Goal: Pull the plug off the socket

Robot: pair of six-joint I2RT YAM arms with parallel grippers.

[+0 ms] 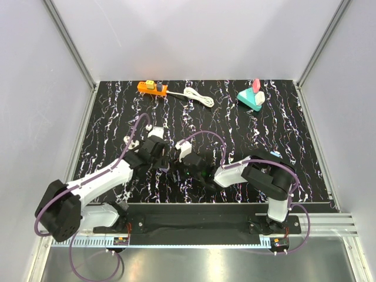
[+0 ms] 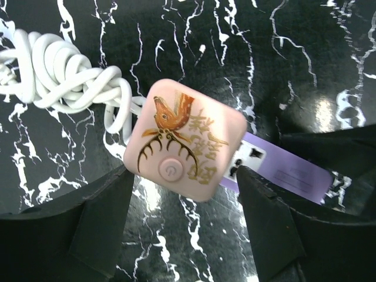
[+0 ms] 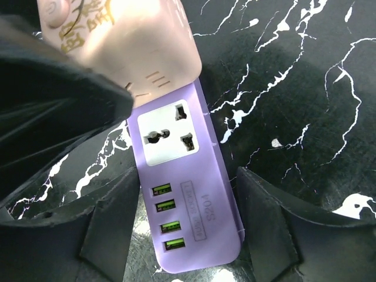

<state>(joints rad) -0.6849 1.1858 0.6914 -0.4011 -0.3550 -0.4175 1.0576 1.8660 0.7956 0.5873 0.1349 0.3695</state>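
A pink cube plug (image 2: 182,135) with a gold deer print sits on the far end of a purple socket strip (image 3: 202,176); its coiled white cord (image 2: 64,76) lies beside it. My left gripper (image 2: 185,176) is open, with a finger to each side of the pink plug. In the right wrist view the plug (image 3: 135,41) covers the strip's far end, with a left finger over its near side. My right gripper (image 3: 188,200) is closing on both long edges of the strip at its USB end. In the top view the left gripper (image 1: 166,157) and right gripper (image 1: 197,171) meet at mid-table.
An orange power strip (image 1: 152,88) with a white cable (image 1: 198,97) lies at the back of the black marbled table (image 1: 282,135). A teal and pink object (image 1: 251,98) stands at the back right. Grey walls close in the left, right and back sides.
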